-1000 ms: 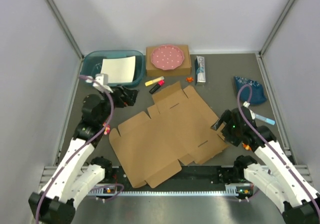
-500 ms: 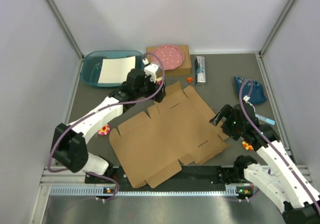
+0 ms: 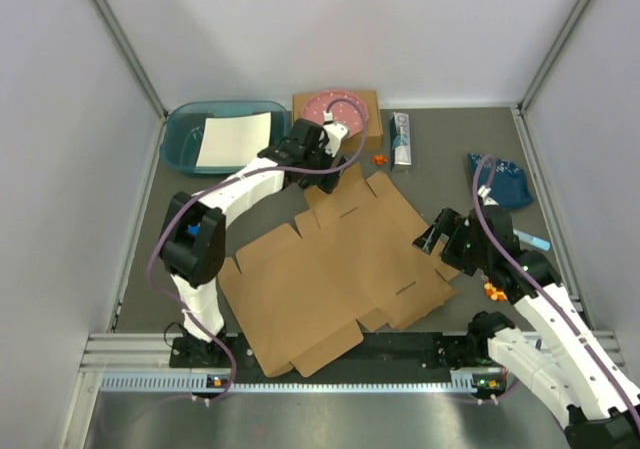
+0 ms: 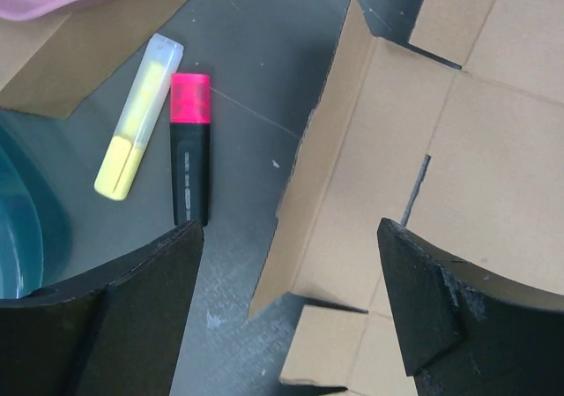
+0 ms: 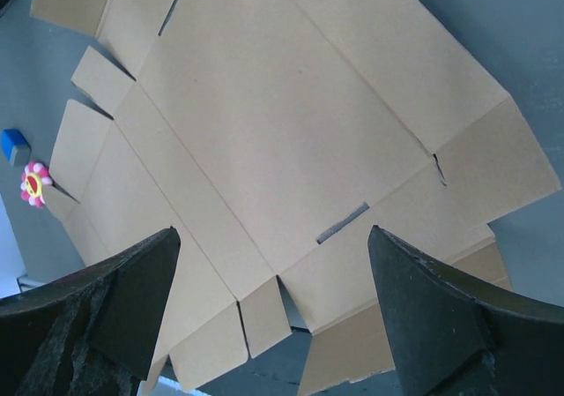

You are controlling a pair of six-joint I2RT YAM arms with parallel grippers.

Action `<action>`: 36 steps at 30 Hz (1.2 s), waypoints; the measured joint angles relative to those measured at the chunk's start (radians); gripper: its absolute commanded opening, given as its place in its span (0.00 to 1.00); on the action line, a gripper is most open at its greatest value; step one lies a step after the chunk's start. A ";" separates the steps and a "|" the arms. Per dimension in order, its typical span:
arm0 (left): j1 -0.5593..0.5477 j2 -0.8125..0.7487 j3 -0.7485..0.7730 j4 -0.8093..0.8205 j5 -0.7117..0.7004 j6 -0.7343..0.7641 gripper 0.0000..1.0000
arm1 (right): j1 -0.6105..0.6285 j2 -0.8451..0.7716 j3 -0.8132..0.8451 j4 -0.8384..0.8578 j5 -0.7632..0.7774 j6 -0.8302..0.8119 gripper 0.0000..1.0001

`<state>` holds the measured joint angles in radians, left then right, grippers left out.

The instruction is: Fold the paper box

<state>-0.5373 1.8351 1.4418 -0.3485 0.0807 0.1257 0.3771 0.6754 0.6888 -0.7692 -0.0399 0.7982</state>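
- Hovering over the far flap of the paper box [image 3: 340, 259], the left gripper [image 4: 289, 235] gapes wide, holding nothing.
- The right gripper [image 5: 273, 237], jaws spread wide, hangs above its right side.

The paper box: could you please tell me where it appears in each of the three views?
Top external: the paper box lies unfolded in the middle of the picture.
Left wrist: the paper box fills the right half, beside the pink highlighter.
Right wrist: the paper box fills most of the picture.
Shared landmark: the slot near its far edge.
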 measured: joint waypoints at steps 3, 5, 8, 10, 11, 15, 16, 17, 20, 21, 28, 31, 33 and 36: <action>0.000 0.061 0.052 -0.018 -0.004 0.014 0.85 | 0.000 -0.001 0.000 0.000 -0.011 -0.019 0.89; 0.002 0.091 0.071 -0.026 -0.005 0.023 0.84 | 0.000 -0.001 0.000 0.000 -0.015 -0.029 0.89; 0.009 0.124 0.092 -0.041 -0.001 0.030 0.82 | 0.000 0.000 0.000 0.002 -0.018 -0.040 0.89; 0.015 0.142 0.103 -0.050 0.007 0.031 0.82 | 0.000 0.003 0.000 0.006 -0.021 -0.047 0.89; 0.018 0.147 0.105 -0.052 0.010 0.031 0.82 | 0.000 0.007 0.000 0.009 -0.023 -0.048 0.89; 0.023 0.171 0.110 -0.060 0.031 0.031 0.75 | 0.000 0.018 0.000 0.026 -0.029 -0.057 0.89; 0.024 0.175 0.110 -0.063 0.038 0.031 0.70 | 0.000 0.018 0.000 0.027 -0.030 -0.058 0.89; 0.024 0.178 0.110 -0.068 0.048 0.031 0.66 | 0.000 0.018 0.000 0.028 -0.030 -0.060 0.89; 0.024 0.180 0.110 -0.073 0.089 0.031 0.56 | 0.000 0.017 0.000 0.030 -0.031 -0.065 0.89; 0.024 0.180 0.110 -0.073 0.103 0.029 0.52 | 0.000 0.015 0.000 0.030 -0.031 -0.066 0.89; 0.024 0.178 0.112 -0.088 0.171 0.023 0.00 | 0.000 -0.006 0.032 0.021 -0.034 -0.066 0.88; 0.024 0.155 0.113 -0.106 0.187 0.027 0.00 | 0.000 -0.020 0.081 0.020 -0.033 -0.066 0.88; 0.024 0.121 0.113 -0.122 0.191 0.022 0.00 | 0.000 -0.031 0.114 0.014 -0.032 -0.066 0.88; 0.022 0.041 0.118 -0.145 0.171 -0.008 0.00 | 0.000 -0.047 0.183 -0.008 -0.017 -0.075 0.88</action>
<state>-0.5156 1.8763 1.5600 -0.4938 0.2520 0.1173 0.3771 0.6281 0.8722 -0.7773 -0.0566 0.7235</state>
